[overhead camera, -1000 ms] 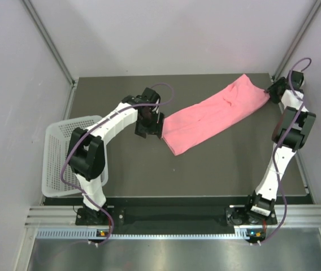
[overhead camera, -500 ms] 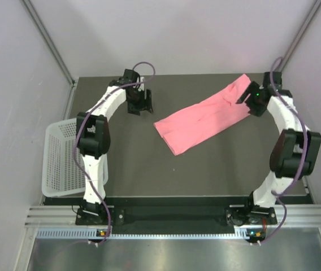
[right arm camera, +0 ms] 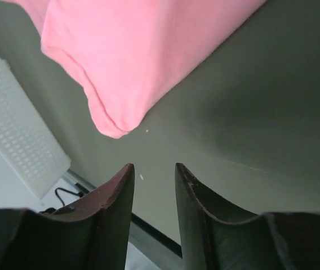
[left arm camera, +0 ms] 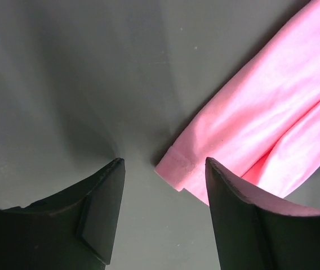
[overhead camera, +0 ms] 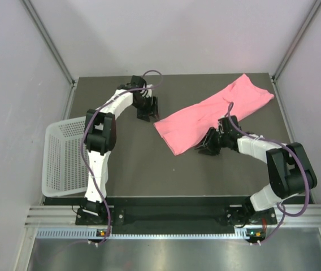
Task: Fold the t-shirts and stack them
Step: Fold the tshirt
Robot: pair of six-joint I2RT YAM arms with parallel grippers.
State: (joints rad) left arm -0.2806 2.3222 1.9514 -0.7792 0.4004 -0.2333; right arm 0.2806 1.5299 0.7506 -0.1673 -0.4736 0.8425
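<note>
The salmon-pink t-shirt lies folded into a long strip, running from the table's middle to the far right corner. My left gripper is open just left of the strip's far-left corner. In the left wrist view the hemmed corner of the shirt lies between the fingertips and nothing is gripped. My right gripper is low at the strip's near edge. In the right wrist view its jaws are a little apart and empty, with the shirt's folded corner just ahead.
A white perforated basket hangs over the table's left edge and also shows in the right wrist view. The dark table is enclosed by pale walls at the back and both sides.
My right arm swung from the shirt's far right end down to its near edge. My left gripper went to the far left, then came back to the shirt's left corner.
</note>
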